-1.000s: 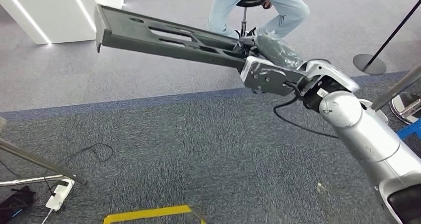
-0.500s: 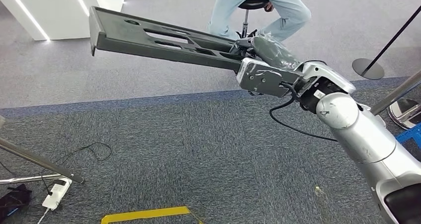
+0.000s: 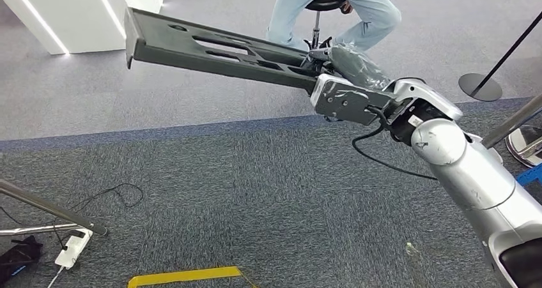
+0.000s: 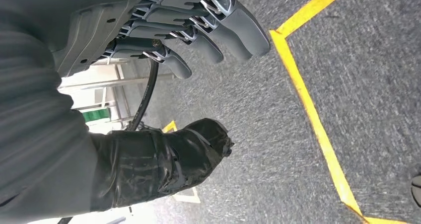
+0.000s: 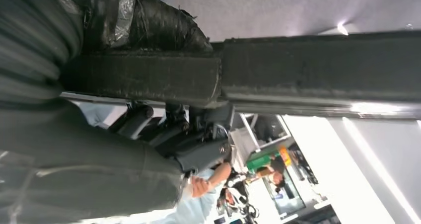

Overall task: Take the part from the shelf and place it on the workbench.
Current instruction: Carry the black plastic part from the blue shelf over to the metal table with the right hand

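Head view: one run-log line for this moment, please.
right robot hand: grips long dark part at one end, held out over carpet | left robot hand: empty, fingers apart | workbench: unseen

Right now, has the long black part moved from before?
Yes, slightly. The part, held by the right hand, swung its far end right.

— Can you read any words or numbers here?

— No. I see no letters, no numbers and no brand names that I can read.

— What about the small white patch on the arm?

— It is too small and blurry to read.

— And the yellow line (image 3: 185, 276) on the floor?

— That is just plain tape. It has no writing on it.
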Robot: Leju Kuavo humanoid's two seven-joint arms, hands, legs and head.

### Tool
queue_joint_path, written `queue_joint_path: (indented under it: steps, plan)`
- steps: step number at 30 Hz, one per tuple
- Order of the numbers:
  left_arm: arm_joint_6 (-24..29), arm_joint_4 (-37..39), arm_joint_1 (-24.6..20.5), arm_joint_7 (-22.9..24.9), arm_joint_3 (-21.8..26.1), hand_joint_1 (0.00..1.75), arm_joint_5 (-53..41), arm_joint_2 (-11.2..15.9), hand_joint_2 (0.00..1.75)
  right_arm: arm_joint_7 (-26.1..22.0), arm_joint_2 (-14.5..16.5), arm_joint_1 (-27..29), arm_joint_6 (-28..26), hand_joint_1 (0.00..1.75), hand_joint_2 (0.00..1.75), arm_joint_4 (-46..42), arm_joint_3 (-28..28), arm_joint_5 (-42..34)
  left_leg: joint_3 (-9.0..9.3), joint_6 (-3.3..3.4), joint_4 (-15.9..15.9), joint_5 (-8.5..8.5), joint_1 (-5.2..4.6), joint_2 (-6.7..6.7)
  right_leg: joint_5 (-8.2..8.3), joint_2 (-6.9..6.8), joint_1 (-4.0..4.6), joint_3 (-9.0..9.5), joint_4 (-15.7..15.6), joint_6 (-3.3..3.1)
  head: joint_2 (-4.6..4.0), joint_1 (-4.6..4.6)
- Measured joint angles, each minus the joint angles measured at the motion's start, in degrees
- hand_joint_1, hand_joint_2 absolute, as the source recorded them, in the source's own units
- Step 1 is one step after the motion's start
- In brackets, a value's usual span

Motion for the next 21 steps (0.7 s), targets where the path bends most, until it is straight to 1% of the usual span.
queue_joint_path:
  steps: [1, 2, 3, 4, 5, 6, 7, 8, 9, 10, 12, 13, 14, 15, 16, 17, 18, 19, 20, 21]
  plan:
    - [0.0, 0.0, 0.0, 0.0, 0.0, 0.0, 0.0, -0.02, 1.75, 0.0, 0.01, -0.04, 0.0, 1.75, 1.75, 0.01, 0.0, 0.01, -1.53, -0.14, 3.32, -1.66, 0.01, 0.14, -0.02, -0.04, 0.1, 0.07, -0.02, -0.25, 0.0, -0.08]
    - [0.0, 0.0, 0.0, 0.0, 0.0, 0.0, 0.0, -0.03, 1.75, -0.01, 0.01, -0.02, 0.01, 1.75, 1.75, 0.01, 0.0, 0.0, -3.45, -0.22, 7.22, -3.29, 0.0, 0.2, -0.06, -0.07, 0.25, 0.08, -0.02, -0.42, 0.0, -0.15]
    - [0.0, 0.0, 0.01, 0.0, 0.0, 0.0, 0.0, -0.07, 1.75, -0.01, 0.01, 0.02, 0.02, 1.75, 1.75, 0.01, 0.01, 0.0, -5.26, -0.21, 10.65, -4.4, -0.01, 0.2, -0.09, -0.08, 0.42, 0.09, -0.02, -0.52, 0.0, -0.15]
    - [0.0, 0.0, 0.04, 0.0, 0.0, 0.0, 0.0, -0.11, 1.75, -0.01, 0.01, 0.06, 0.03, 1.75, 1.75, 0.02, 0.01, 0.0, -6.38, -0.09, 12.56, -4.61, -0.04, 0.2, -0.13, -0.09, 0.6, 0.11, -0.02, -0.59, 0.0, -0.15]
    - [0.0, 0.0, 0.06, 0.0, 0.0, 0.0, 0.0, -0.15, 1.75, -0.01, 0.01, 0.07, 0.03, 1.75, 1.75, 0.02, 0.02, 0.0, -6.41, 0.13, 12.29, -3.76, -0.1, 0.2, -0.16, -0.09, 0.76, 0.16, -0.01, -0.66, 0.0, -0.15]
    - [0.0, 0.0, 0.08, 0.0, 0.0, 0.0, 0.0, -0.19, 1.75, -0.01, 0.01, 0.05, 0.03, 1.75, 1.75, 0.02, 0.02, 0.01, -5.27, 0.44, 9.77, -2.04, -0.21, 0.2, -0.2, -0.09, 0.88, 0.26, -0.01, -0.7, 0.0, -0.15]
    - [0.0, 0.0, 0.07, 0.0, 0.0, 0.0, 0.0, -0.19, 1.75, -0.01, 0.01, 0.02, 0.02, 1.75, 1.75, 0.02, 0.01, 0.01, -3.33, 0.83, 5.81, 0.02, -0.39, 0.21, -0.24, -0.09, 0.94, 0.39, -0.02, -0.72, 0.0, -0.15]
    - [0.01, 0.0, 0.05, 0.0, 0.0, 0.0, 0.0, -0.16, 1.75, -0.01, 0.01, -0.03, 0.02, 1.75, 1.75, 0.01, 0.01, 0.01, -1.28, 1.2, 1.86, 1.47, -0.67, 0.24, -0.29, -0.08, 1.05, 0.46, -0.04, -0.69, 0.0, -0.14]
    - [0.01, 0.0, 0.01, -0.01, 0.0, 0.0, 0.0, -0.12, 1.75, -0.01, 0.01, -0.04, 0.02, 1.75, 1.75, 0.01, 0.0, 0.01, 0.26, 1.47, -1.19, 2.38, -0.96, 0.25, -0.3, -0.08, 1.08, 0.47, -0.1, -0.59, 0.0, -0.14]
    - [0.02, 0.0, -0.03, -0.01, 0.0, 0.0, 0.0, -0.08, 1.75, -0.01, 0.0, -0.02, 0.02, 1.75, 1.75, 0.02, 0.0, 0.01, 1.1, 1.65, -2.9, 2.64, -1.22, 0.26, -0.28, -0.08, 1.08, 0.44, -0.16, -0.44, 0.0, -0.11]
    - [0.03, 0.0, -0.06, -0.01, 0.0, 0.0, 0.0, 0.02, 1.75, -0.01, 0.0, 0.05, 0.03, 1.75, 1.75, 0.02, 0.01, 0.0, 1.37, 1.9, -3.71, 2.64, -1.49, 0.24, -0.16, -0.08, 0.97, 0.44, -0.45, 0.03, 0.0, -0.12]
    - [0.03, 0.0, -0.03, 0.0, 0.0, 0.0, 0.0, 0.04, 1.75, -0.01, -0.01, 0.06, 0.03, 1.75, 1.75, 0.02, 0.01, 0.0, 1.6, 2.09, -4.16, 2.87, -1.37, 0.29, -0.28, -0.09, 0.93, 0.42, -0.42, 0.29, 0.0, -0.09]
    - [0.03, 0.0, -0.03, 0.0, 0.0, 0.0, 0.0, 0.06, 1.75, -0.01, -0.01, 0.03, 0.02, 1.75, 1.75, 0.02, 0.01, -0.01, 1.89, 2.35, -4.68, 3.11, -1.25, 0.34, -0.79, -0.09, 0.92, 0.19, 0.11, 0.53, 0.0, -0.1]
    - [0.02, 0.0, -0.04, 0.0, 0.0, 0.0, 0.0, 0.05, 1.75, -0.01, -0.02, -0.03, 0.02, 1.75, 1.75, 0.02, 0.0, -0.01, 2.17, 2.6, -5.18, 3.35, -1.09, 0.39, -1.94, -0.08, 0.94, -0.55, 1.81, 0.73, 0.0, -0.07]
    - [0.03, 0.0, -0.06, 0.0, 0.0, 0.0, 0.0, 0.03, 1.75, -0.01, -0.02, -0.03, 0.02, 1.75, 1.75, 0.02, 0.0, -0.01, 2.36, 2.78, -5.47, 3.48, -0.97, 0.43, -3.57, -0.07, 0.92, -1.85, 4.68, 0.85, 0.0, -0.05]
    - [0.03, 0.0, -0.08, 0.0, 0.0, 0.0, 0.0, 0.02, 1.75, -0.01, -0.02, 0.02, 0.02, 1.75, 1.75, 0.02, 0.0, -0.02, 2.39, 2.94, -5.52, 3.48, -0.98, 0.42, -5.33, -0.06, 0.92, -3.53, 8.3, 0.98, 0.0, -0.05]
    - [0.03, 0.0, -0.08, 0.0, 0.0, 0.0, 0.0, 0.0, 1.75, 0.0, -0.02, 0.12, 0.03, 1.75, 1.75, 0.05, 0.0, -0.02, 2.36, 3.03, -5.45, 3.44, -0.97, 0.41, -6.71, -0.05, 0.86, -5.28, 11.87, 1.11, 0.0, -0.03]
    - [0.03, 0.0, -0.06, 0.0, 0.0, 0.0, 0.0, -0.02, 1.75, 0.01, -0.02, 0.25, 0.03, 1.75, 1.75, 0.1, 0.0, -0.02, 2.33, 3.06, -5.33, 3.34, -0.93, 0.39, -7.16, -0.06, 0.74, -6.43, 14.08, 1.26, 0.0, -0.04]
    - [0.03, 0.0, -0.04, 0.0, 0.0, 0.0, 0.0, -0.07, 1.75, 0.01, -0.02, 0.33, 0.03, 1.75, 1.75, 0.14, 0.0, -0.02, 2.3, 3.0, -5.13, 3.21, -0.87, 0.35, -6.55, -0.08, 0.58, -6.64, 14.28, 1.43, 0.0, -0.03]
    - [0.02, 0.0, -0.03, 0.0, 0.0, 0.0, 0.0, -0.13, 1.75, 0.01, -0.02, 0.33, 0.03, 1.75, 1.75, 0.18, 0.0, -0.02, 2.28, 2.83, -4.82, 3.0, -0.75, 0.31, -4.98, -0.09, 0.37, -5.74, 12.29, 1.61, 0.0, -0.03]
